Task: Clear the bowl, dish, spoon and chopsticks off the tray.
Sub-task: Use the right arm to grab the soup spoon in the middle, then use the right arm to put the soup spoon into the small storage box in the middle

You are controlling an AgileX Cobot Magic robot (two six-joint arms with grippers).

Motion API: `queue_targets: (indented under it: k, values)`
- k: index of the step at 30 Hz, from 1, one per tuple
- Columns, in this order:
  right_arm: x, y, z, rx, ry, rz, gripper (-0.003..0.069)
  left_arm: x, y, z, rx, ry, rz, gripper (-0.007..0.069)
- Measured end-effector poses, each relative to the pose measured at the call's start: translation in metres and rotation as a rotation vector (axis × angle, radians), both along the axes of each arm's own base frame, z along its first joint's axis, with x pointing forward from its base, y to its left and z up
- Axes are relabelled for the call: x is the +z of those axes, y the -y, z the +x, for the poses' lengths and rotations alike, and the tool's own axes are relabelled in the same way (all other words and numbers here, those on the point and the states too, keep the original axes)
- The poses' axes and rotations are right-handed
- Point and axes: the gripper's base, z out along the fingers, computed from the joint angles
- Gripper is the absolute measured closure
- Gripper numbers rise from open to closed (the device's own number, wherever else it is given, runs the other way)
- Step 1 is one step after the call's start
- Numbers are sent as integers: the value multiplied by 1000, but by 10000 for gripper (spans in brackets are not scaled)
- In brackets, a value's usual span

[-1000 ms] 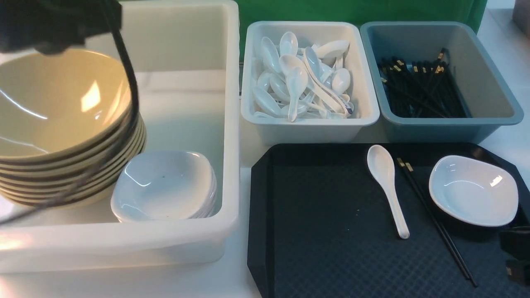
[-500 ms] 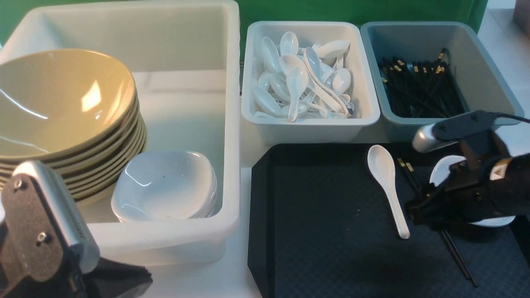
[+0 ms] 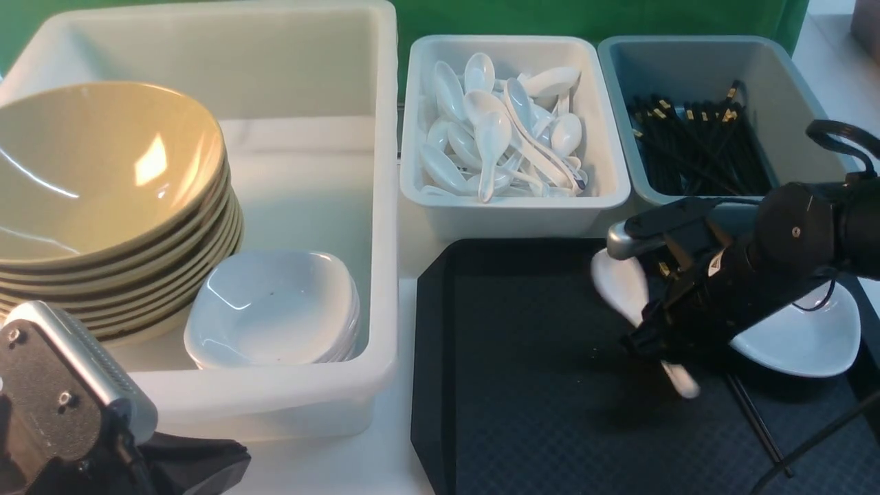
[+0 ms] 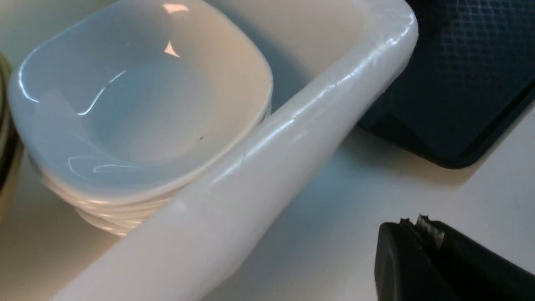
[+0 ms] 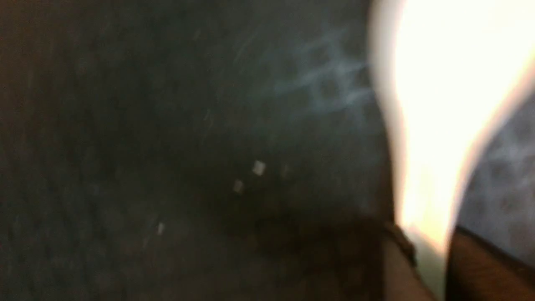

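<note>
bowl (image 3: 103, 165) done, stacked in left tub (image 3: 309, 405) | right gripper (image 3: 653, 340) closing on spoon (image 3: 619, 285) | dish (image 3: 804, 340), chopsticks (image 3: 759, 426) remain on tray (image 3: 522, 385) | left gripper (image 4: 418, 223) closed, empty

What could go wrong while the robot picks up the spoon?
The right gripper is around the thin, glossy handle of the spoon, so the spoon might slip or tip. The chopsticks and dish lie close beside it, partly under the arm, so the arm could bump them.
</note>
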Motion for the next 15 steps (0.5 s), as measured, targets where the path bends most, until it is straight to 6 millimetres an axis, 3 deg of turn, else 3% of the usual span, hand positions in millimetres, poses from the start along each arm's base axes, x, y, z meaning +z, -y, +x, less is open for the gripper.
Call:
queue_targets:
  k: [3,9,11,12,15]
  values:
    - [15,-1,-11,31,-33,-1,519,1,0,1,9,17,-5,634]
    - [87,-21,-36,158,206,64,519,4,-1,5,31,62,-14,633]
    - [115,-30,-35,188,387,112,522,4,-1,5,35,68,-16,633]
    - [117,-30,-35,189,404,116,524,4,-1,5,35,68,-16,633]
    - [150,-42,-15,186,703,178,568,5,-1,5,36,70,-16,633]
